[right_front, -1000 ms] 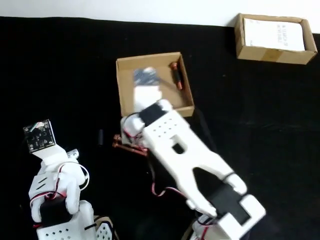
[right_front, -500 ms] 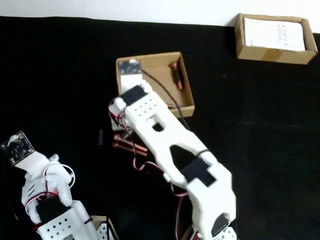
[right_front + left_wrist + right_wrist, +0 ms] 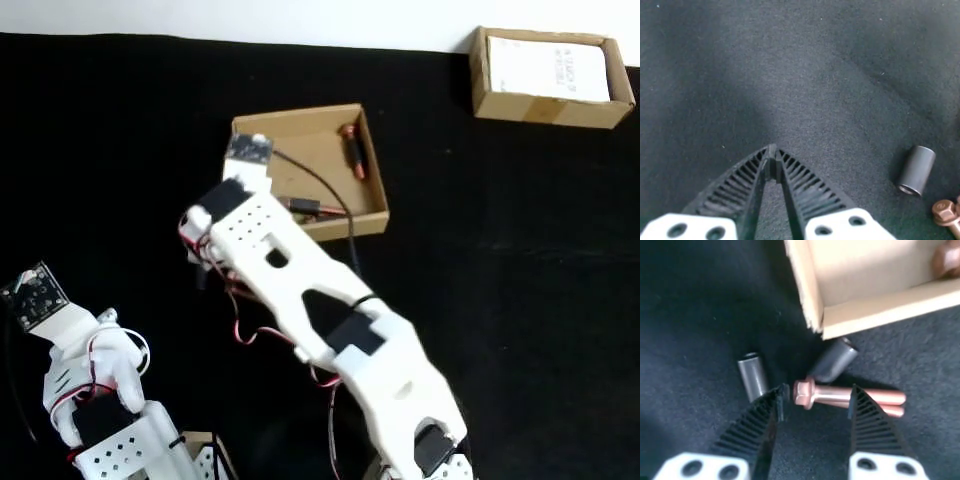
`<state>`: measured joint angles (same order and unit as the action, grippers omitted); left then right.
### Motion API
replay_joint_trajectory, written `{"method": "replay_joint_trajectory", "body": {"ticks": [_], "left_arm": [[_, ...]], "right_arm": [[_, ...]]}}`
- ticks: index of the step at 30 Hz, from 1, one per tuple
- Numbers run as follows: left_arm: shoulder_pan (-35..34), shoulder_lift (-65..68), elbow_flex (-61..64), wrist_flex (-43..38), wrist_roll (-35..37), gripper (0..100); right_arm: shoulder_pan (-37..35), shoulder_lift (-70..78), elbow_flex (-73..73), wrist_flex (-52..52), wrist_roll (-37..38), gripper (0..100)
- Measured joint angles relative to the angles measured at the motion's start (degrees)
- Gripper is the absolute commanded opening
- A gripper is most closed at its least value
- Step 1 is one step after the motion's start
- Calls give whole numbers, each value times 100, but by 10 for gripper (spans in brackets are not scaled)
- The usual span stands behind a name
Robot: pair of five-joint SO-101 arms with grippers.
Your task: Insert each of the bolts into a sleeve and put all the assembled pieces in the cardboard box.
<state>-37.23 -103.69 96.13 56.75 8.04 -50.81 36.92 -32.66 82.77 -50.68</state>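
Black table [image 3: 530, 300], right gripper [image 3: 818, 391] spread over 2 bolts [image 3: 867, 399], left gripper [image 3: 772, 151] pressed together

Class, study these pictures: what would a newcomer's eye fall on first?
The long white right arm slants across the black table, the open right pincer straddling a copper bolt beside the cardboard box. Two dark sleeves lie close by. The left pincer is shut above bare table.
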Motion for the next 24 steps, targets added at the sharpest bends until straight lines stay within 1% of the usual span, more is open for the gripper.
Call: {"method": "replay_joint_trajectory", "body": {"ticks": [7, 12, 14, 18, 20, 24], "left_arm": [[0, 0, 0, 0, 0, 8], [0, 0, 0, 0, 0, 8], [0, 0, 0, 0, 0, 8], [0, 0, 0, 0, 0, 8], [0, 0, 0, 0, 0, 8], [0, 0, 0, 0, 0, 8]], "right_arm": [[-9, 431, -290, 0, -44, 176], [26, 651, -360, -273, -44, 174], [97, 712, -360, -352, -44, 141], [185, 782, -360, -352, -44, 2], [202, 782, -360, -299, -44, 18], [202, 782, -360, -255, -44, 8]]}}
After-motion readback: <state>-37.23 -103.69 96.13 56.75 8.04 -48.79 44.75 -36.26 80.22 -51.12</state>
